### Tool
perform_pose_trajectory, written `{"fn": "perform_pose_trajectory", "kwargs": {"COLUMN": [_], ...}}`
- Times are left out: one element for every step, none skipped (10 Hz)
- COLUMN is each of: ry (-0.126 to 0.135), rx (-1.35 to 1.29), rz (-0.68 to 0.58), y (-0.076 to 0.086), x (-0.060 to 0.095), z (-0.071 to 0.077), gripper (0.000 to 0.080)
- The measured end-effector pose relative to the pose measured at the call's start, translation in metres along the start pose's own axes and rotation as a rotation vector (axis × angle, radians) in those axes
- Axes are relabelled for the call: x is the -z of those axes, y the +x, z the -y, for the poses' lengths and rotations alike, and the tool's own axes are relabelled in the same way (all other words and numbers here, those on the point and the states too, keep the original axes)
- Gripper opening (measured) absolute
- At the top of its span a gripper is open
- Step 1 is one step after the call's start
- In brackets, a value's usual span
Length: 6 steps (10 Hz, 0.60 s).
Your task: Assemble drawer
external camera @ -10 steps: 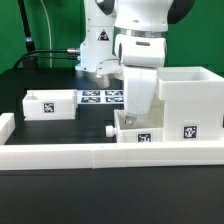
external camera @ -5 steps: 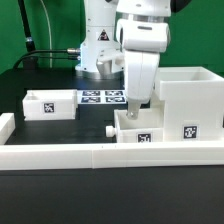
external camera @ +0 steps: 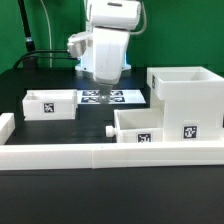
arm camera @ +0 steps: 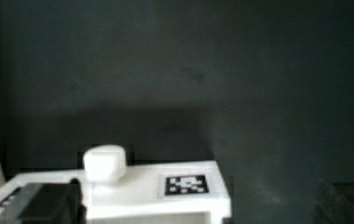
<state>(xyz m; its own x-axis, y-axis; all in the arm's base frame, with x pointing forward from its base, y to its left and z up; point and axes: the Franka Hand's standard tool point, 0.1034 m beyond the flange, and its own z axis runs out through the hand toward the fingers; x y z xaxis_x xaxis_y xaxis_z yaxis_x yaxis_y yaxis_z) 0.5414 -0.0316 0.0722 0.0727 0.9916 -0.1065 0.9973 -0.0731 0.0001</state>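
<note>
The drawer's large white housing (external camera: 186, 98) stands at the exterior view's right. One small tray (external camera: 137, 124) sits against its left side, with a white knob (external camera: 108, 131) pointing left and a tag on its front. A second small tray (external camera: 50, 103) lies apart at the left. My gripper (external camera: 102, 76) hangs low above the table, left of the first tray, and holds nothing. In the wrist view my gripper (arm camera: 200, 205) is open, with its fingers (arm camera: 49, 201) wide apart. A tray's tagged face (arm camera: 192, 185) and white knob (arm camera: 103, 163) lie below it.
The marker board (external camera: 104, 97) lies flat behind the trays, under the arm. The long low white border wall (external camera: 100, 155) runs along the front, with a raised end (external camera: 6, 124) at the left. The robot's base (external camera: 90, 55) stands at the back.
The gripper has lifted off the tray beside the housing and moved up and towards the exterior view's left. The tray stays where it was.
</note>
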Motion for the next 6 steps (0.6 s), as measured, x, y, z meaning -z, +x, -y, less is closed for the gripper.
{"fn": "perform_pose_trajectory", "kwargs": {"ry": [0.0, 0.001, -0.006, 0.006, 0.006, 0.009], "rx": [-0.003, 0.007, 0.025, 0.024, 0.025, 0.042], "rz": [0.001, -0.004, -0.046, -0.079, -0.093, -0.122], "y": [0.001, -0.001, -0.011, -0.02, -0.024, -0.029], "x": [0.0, -0.003, -0.015, -0.023, -0.025, -0.03], "z": [0.0, 0.001, -0.001, 0.0, -0.002, -0.001], "gripper": [0.0649, 0.0649, 0.0649, 0.0649, 0.0649, 0.0649]}}
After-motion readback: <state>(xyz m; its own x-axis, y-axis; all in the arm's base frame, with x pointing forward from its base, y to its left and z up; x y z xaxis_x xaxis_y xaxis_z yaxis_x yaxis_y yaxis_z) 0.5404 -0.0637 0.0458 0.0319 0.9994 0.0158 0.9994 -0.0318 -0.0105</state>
